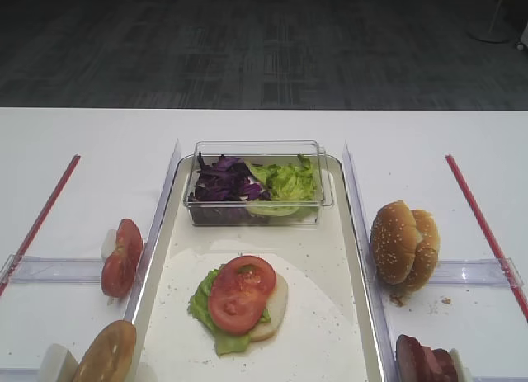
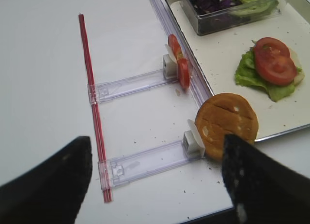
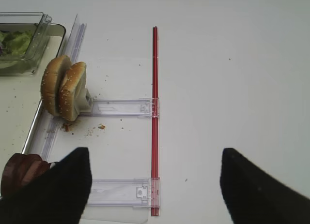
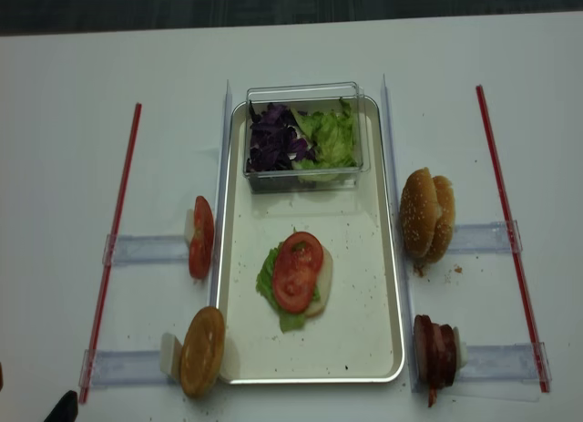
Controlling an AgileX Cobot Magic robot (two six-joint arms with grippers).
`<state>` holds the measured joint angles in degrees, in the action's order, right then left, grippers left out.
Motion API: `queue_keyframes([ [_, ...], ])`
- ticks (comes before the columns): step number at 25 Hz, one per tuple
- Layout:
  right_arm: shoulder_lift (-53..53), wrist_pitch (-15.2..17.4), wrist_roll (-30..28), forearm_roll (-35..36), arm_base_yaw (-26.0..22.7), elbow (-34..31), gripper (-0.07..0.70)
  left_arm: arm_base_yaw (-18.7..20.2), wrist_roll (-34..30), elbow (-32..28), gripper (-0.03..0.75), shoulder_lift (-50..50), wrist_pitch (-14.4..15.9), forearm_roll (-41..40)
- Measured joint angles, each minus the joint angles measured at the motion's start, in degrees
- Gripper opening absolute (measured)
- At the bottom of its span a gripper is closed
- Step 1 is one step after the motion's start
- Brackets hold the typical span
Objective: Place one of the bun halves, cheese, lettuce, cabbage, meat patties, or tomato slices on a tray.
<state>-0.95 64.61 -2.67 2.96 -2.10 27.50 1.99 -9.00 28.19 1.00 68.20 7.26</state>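
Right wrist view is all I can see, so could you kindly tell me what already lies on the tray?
Observer: The tray holds one stack: a lettuce leaf and a pale slice under two tomato slices.
Operator: Thank you. Are there any tomatoes outside it?
Observer: Yes, spare tomato slices stand on edge in a clear holder left of the tray.
Operator: And the left end effector?
Observer: The left end effector is open and empty, above the table near a toasted bun half.
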Motion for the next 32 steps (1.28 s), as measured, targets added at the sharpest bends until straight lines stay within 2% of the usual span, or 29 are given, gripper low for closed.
queue_keyframes([
  [32,0.0,0.0,0.0,0.0,0.0,0.0,0.571,0.0,0.9,0.0,0.510,0.0,-0.1,-0.6],
])
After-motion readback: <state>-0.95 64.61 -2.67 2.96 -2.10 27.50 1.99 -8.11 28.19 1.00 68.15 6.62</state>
